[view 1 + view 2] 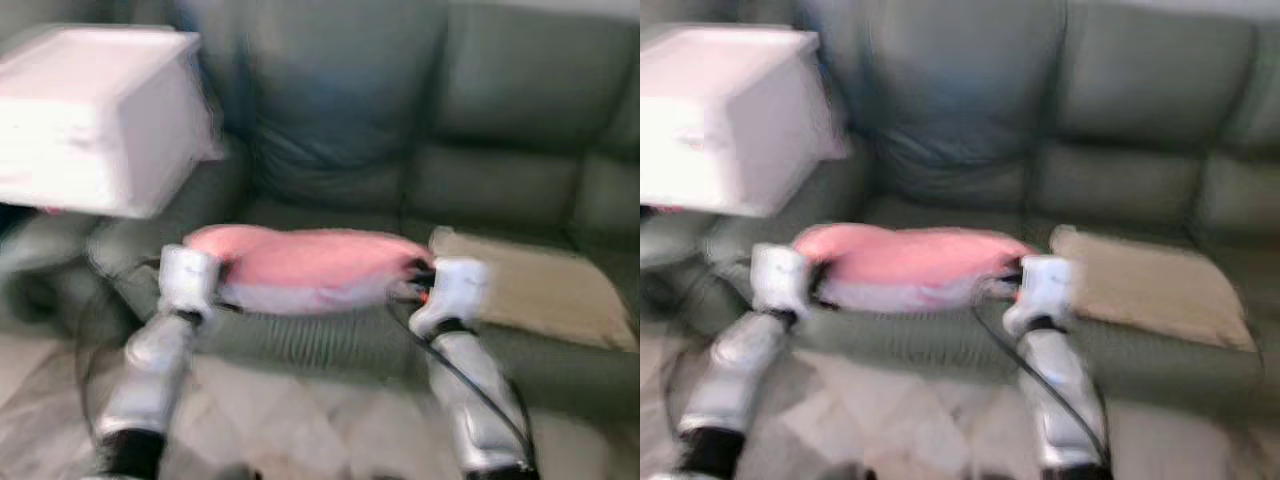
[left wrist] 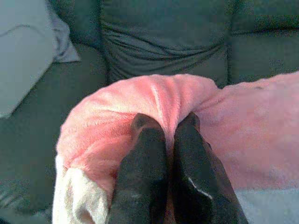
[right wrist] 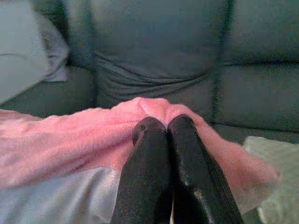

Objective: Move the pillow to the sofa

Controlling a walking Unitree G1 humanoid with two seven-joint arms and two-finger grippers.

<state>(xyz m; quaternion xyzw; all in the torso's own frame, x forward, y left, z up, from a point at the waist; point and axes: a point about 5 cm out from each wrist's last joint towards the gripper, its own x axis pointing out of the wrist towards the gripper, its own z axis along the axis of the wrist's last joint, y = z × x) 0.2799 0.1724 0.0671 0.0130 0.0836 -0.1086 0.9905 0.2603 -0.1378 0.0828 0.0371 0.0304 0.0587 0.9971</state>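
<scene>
A pink pillow [image 1: 305,262] with a white underside hangs between my two arms, just over the front edge of the green sofa [image 1: 480,150]. My left gripper [image 2: 166,123] is shut on the pillow's left end, the fabric pinched between its black fingers [image 2: 145,158]. At the other end my right gripper [image 3: 162,122] is shut on the pillow [image 3: 70,140] as well. The head views are blurred.
A large white box [image 1: 95,115] stands on the sofa's left armrest. A beige cushion [image 1: 530,285] lies on the seat to the right of the pillow. Pale tiled floor [image 1: 300,420] lies in front of the sofa.
</scene>
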